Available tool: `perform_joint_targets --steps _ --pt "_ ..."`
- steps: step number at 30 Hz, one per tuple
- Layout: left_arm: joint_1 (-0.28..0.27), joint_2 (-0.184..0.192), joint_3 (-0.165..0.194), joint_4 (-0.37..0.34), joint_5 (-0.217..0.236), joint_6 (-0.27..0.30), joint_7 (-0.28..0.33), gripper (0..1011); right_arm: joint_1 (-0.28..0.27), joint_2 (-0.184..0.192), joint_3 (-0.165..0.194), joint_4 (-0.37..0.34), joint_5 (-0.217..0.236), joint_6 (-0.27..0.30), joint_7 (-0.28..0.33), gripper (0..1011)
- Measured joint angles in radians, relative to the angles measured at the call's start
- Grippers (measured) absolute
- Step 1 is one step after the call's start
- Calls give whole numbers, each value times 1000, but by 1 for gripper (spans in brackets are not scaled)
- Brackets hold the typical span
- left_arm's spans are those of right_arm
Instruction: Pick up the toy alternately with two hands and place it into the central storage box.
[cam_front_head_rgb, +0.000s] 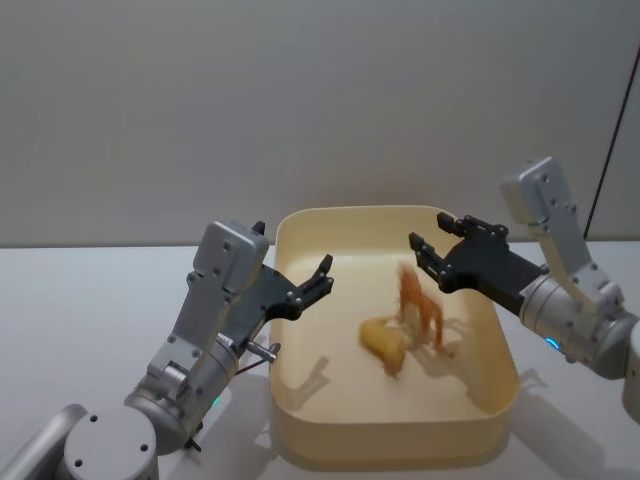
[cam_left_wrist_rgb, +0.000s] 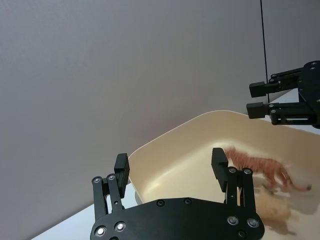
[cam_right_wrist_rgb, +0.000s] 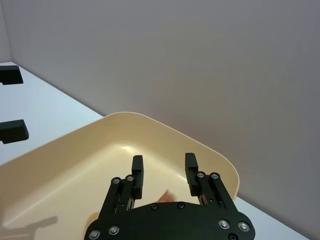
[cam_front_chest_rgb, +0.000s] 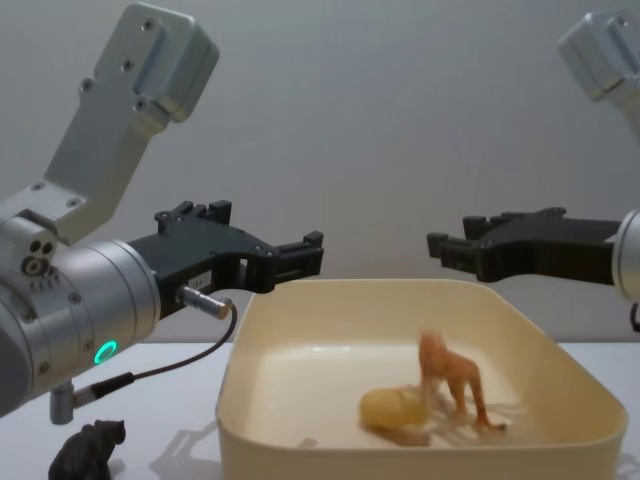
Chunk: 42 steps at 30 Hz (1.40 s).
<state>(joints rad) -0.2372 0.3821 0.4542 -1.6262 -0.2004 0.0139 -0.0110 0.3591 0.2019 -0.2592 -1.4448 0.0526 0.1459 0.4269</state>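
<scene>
Above the central storage box (cam_front_head_rgb: 390, 211), left end effector (cam_front_head_rgb: 313, 286) and right end effector (cam_front_head_rgb: 428, 236) hang spread, empty.
Beneath the right one the orange toy (cam_front_head_rgb: 419, 306) blurs, seemingly dropping in.

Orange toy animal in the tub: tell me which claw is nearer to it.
Right. The right claw hangs open above the orange toy animal; the left claw is open over the left rim of the tub, farther off.

A lab-style test bench — bare grey wall (cam_front_head_rgb: 300, 100), plain white table (cam_front_head_rgb: 80, 300).
</scene>
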Motion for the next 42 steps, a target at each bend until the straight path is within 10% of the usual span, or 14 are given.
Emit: perform_joint_targets --steps 19,42 --pt "0 0 0 0 0 0 0 1001 4 -1 -7 11 -16 8 -2 1001" --pt "40 35 -13 -61 -31 51 24 1001 -88 79 46 -72 28 51 -67 1001"
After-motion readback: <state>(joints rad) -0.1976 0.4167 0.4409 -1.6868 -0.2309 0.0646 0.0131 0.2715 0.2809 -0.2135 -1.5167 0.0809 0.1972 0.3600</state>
